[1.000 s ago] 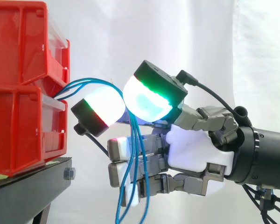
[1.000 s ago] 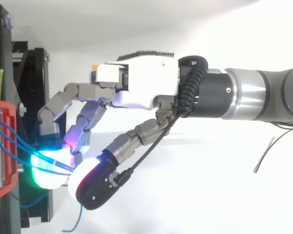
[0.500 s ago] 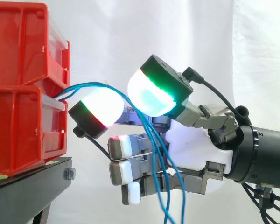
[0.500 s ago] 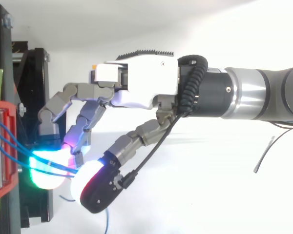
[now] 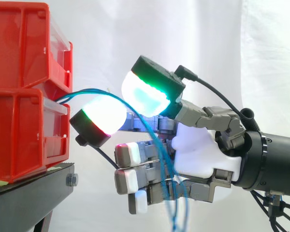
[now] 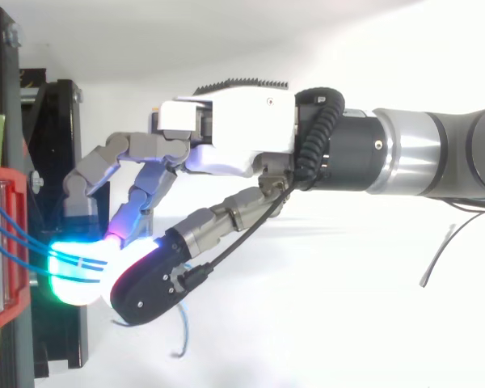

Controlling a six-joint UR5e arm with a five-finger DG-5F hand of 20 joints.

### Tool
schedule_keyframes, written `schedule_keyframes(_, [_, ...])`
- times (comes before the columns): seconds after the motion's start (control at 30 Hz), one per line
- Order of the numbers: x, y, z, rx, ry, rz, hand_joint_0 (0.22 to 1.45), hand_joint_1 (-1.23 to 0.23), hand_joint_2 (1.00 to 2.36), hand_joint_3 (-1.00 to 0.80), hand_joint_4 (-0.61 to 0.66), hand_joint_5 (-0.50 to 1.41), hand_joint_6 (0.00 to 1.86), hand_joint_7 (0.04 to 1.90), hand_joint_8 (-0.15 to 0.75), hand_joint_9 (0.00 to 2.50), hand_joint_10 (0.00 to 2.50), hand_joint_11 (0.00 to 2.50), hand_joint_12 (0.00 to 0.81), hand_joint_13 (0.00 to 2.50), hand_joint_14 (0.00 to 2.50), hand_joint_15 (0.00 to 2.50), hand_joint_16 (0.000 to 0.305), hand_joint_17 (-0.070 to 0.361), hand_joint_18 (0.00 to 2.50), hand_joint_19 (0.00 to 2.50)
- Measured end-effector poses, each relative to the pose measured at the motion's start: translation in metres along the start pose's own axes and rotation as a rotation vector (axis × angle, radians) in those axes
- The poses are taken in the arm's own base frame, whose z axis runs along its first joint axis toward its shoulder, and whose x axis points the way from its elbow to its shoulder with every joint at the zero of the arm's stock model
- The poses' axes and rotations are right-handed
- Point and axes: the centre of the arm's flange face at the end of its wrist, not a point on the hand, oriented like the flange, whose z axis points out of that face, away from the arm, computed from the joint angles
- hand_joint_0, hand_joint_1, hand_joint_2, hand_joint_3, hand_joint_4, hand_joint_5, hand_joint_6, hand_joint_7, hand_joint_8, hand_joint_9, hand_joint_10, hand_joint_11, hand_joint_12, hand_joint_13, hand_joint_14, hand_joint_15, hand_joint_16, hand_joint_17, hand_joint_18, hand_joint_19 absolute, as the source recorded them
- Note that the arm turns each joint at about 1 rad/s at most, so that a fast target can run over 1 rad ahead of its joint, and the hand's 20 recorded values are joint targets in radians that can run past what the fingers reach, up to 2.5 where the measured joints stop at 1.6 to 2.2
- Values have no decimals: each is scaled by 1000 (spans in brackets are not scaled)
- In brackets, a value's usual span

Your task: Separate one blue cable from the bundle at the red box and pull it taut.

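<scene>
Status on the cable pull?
Hand shut on blue cables, pinched between glowing pads. Several strands together, none separated, arcing slack from red bin. Nothing blocking.

Level side view and overhead view (both close) on hand [image 5: 203, 154] and red bins [image 5: 19, 125]

The red bins [image 5: 24, 96] are glossy moulded plastic, each with a clear plastic lip [image 5: 58, 107] on its front. Beneath the bins, the black stand [image 5: 34, 198] looks like matt painted metal, with a bright steel bolt [image 5: 71, 180]. The blue cables [image 5: 82, 91] coming from the bins have smooth sheathing with a slight sheen. The hand [image 5: 203, 154] has a glossy white plastic palm shell and matt grey links. Its fingertip pads [image 5: 106, 112] are smooth, milky and translucent, backed in matt black. The arm [image 6: 420, 153] shows satin silver metal. Behind the bins, the white curtain [image 5: 270, 48] is soft matt cloth.
</scene>
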Motion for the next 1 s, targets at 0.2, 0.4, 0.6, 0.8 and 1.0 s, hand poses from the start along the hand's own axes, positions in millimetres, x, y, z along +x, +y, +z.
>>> schedule_keyframes(0.2, [0,-4,-3,15,1,-6,711,-871,1020,-148,-225,-159,955,921,302,1058,19,831,339,1017,24,733,41,93,900,806])
schedule_keyframes(0.4, [-1,-7,-6,28,2,-10,780,-887,1003,-467,-190,-166,951,843,293,1065,19,858,334,1032,25,751,41,92,919,803])
schedule_keyframes(0.6, [-1,-10,-9,50,1,-23,736,-927,1000,-500,-90,-160,941,837,294,1077,20,861,332,1038,25,746,41,92,942,796])
schedule_keyframes(0.8, [-4,-11,-10,63,-1,-27,598,-920,1000,-500,11,-149,925,807,298,1085,20,867,340,1036,25,758,42,94,937,820])
schedule_keyframes(1.0, [-8,-11,-11,69,-5,-28,538,-815,1000,-500,39,-146,902,781,312,1100,19,863,356,1046,24,756,45,100,950,805])
